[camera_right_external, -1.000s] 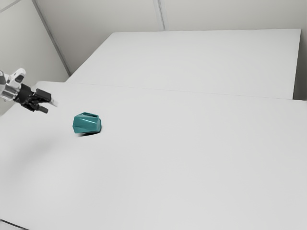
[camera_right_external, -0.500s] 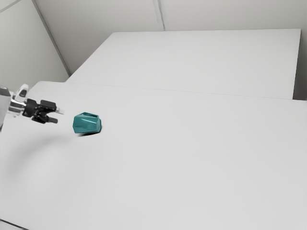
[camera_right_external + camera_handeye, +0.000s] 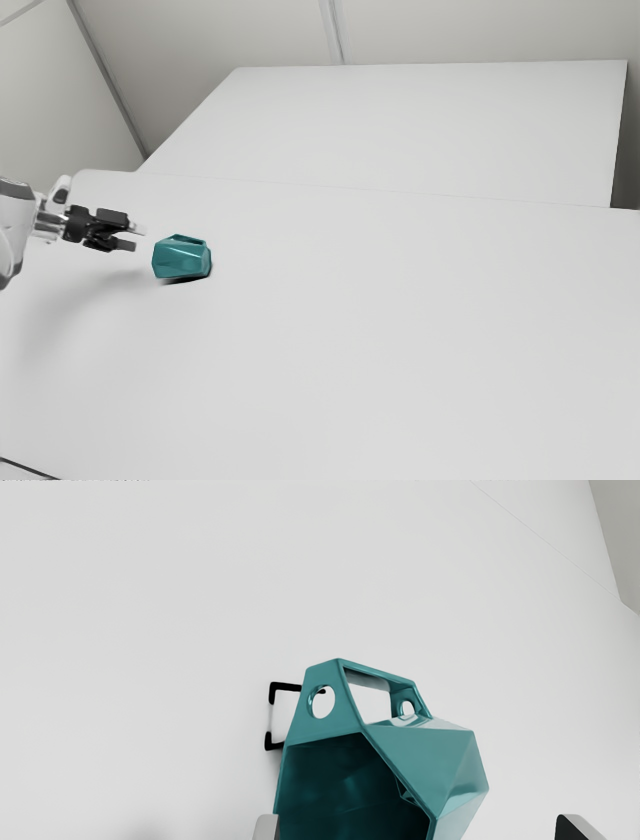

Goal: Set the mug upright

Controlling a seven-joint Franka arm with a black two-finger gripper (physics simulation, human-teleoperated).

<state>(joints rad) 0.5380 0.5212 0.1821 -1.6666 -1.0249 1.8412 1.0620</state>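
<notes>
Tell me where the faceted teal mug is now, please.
The faceted teal mug lies on its side on the white table toward the exterior view's left, just ahead of the open black two-finger gripper.

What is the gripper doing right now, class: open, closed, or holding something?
Gripper: open and empty, fingers apart, near the mug.

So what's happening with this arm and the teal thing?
The arm's black gripper is open beside a teal mug, reaching toward it without gripping it. The mug lies on its side on the white table, its mouth facing the gripper, so it has yet to be set upright.
</notes>
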